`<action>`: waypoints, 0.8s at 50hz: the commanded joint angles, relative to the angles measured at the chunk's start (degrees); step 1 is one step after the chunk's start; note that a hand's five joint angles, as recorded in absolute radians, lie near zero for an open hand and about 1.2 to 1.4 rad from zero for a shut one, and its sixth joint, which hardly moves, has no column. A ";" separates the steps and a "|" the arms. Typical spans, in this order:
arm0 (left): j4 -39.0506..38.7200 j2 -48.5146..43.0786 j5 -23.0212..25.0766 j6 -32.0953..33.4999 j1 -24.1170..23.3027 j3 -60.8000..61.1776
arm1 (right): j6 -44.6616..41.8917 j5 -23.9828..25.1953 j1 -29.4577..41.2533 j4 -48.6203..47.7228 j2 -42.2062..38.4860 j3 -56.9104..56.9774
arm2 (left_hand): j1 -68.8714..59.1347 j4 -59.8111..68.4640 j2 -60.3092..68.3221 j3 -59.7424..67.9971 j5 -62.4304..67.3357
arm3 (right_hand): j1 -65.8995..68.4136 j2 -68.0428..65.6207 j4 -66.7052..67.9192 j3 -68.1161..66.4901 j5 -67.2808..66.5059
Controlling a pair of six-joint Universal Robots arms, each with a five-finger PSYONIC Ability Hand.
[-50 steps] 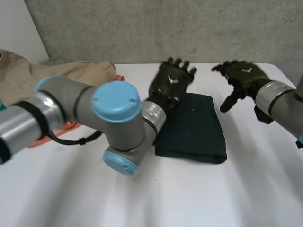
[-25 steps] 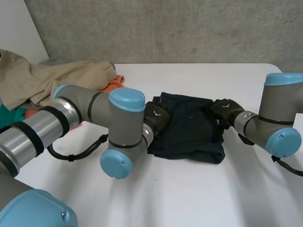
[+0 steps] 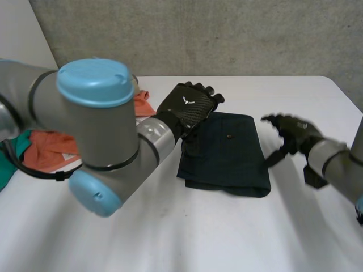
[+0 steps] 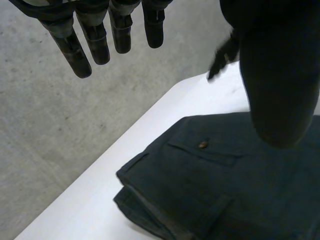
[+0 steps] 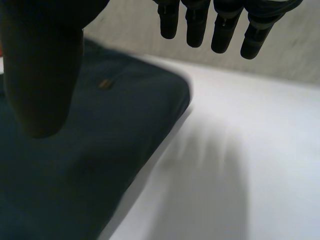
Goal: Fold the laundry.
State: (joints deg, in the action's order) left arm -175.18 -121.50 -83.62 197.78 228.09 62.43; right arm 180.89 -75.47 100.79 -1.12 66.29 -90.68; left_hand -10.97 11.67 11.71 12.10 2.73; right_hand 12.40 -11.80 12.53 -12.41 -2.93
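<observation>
The folded dark-blue trousers (image 3: pixel 227 153) lie flat on the white desk (image 3: pixel 198 238) with the buttoned pocket facing up. The left hand (image 3: pixel 190 107) hovers over their far left corner, its fingers (image 4: pixel 70 47) straight and released, holding nothing. The right hand (image 3: pixel 294 130) hangs just off the trousers' right edge, apart from the cloth, its fingers (image 5: pixel 196 27) likewise relaxed and empty, and an orange cloth (image 3: pixel 51 148) lies well to the trousers' left.
</observation>
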 commanded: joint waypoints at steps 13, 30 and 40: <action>-2.80 8.39 10.32 -2.66 0.69 13.15 | 0.16 5.78 2.04 -10.12 -6.70 -7.76 | 0.92 -1.62 -1.67 -2.05 -2.68 | -2.40 1.80 -2.53 2.41 2.93; -2.98 8.91 10.24 -2.66 2.27 14.03 | -0.10 -0.45 3.18 -14.26 -14.95 7.34 | 0.75 -1.45 -1.50 -1.88 -2.51 | 67.60 -68.20 67.47 -67.59 -67.07; -3.33 8.91 10.24 -2.66 2.45 13.85 | -0.10 -9.07 -0.50 -11.45 -27.87 32.74 | 0.92 -1.62 -1.67 -2.05 -2.68 | 67.60 -68.20 67.47 -67.59 -67.07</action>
State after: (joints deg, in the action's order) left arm -178.19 -112.58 -73.39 195.12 230.40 76.46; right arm 180.89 -80.81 103.24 -14.74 45.82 -71.93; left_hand -10.97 11.67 11.71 12.10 2.73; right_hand 62.48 -66.73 68.81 -66.83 -54.97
